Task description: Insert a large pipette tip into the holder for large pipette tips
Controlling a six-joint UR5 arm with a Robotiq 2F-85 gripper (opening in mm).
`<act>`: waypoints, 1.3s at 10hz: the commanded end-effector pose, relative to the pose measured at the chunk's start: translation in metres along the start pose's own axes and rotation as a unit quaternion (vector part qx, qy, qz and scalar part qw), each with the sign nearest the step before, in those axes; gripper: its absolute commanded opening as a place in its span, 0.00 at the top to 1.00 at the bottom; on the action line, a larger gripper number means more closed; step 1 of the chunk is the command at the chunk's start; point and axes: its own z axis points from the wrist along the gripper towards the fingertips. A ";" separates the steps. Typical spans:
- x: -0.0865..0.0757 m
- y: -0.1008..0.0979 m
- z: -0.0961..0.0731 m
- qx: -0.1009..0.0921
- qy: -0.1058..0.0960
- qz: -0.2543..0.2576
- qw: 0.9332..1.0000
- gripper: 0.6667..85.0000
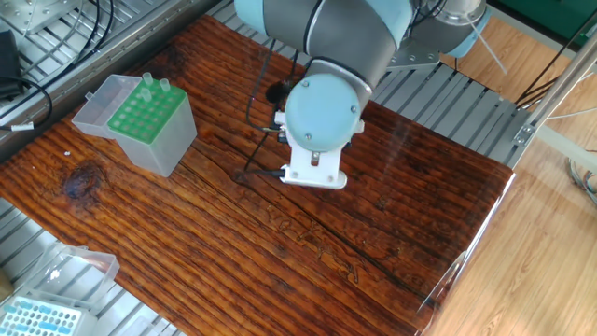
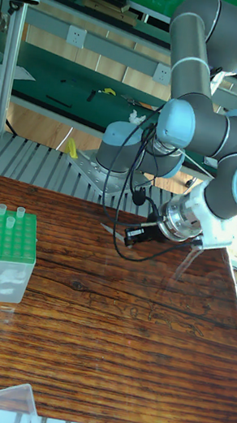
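Observation:
The holder for large pipette tips stands at the table's left side, a grey box with a green grid top and its clear lid swung open. Two large pipette tips stand upright in its back row. The arm's wrist hangs over the middle of the table, well right of the holder, and hides the gripper in the fixed view. In the tall fixed view the gripper's black body shows at the wrist's lower left. I cannot make out its fingers or anything held.
A flatter box with a light-blue grid top and a clear lid sits off the table's front left corner. A black cable loops from the wrist. Metal slats border the wooden table.

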 end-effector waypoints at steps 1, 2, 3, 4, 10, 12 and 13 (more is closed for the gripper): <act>0.018 0.017 -0.011 -0.034 0.070 -0.017 0.997 1.00; 0.027 0.019 -0.016 -0.044 0.109 -0.029 0.993 1.00; 0.025 0.021 -0.018 -0.045 0.124 -0.026 0.991 1.00; 0.025 0.023 -0.020 -0.048 0.140 -0.022 0.989 1.00; 0.035 0.024 -0.024 -0.046 0.169 -0.017 0.984 1.00; 0.052 0.008 -0.030 -0.013 0.204 -0.012 0.979 1.00; 0.047 0.013 -0.028 -0.022 0.194 -0.009 0.981 1.00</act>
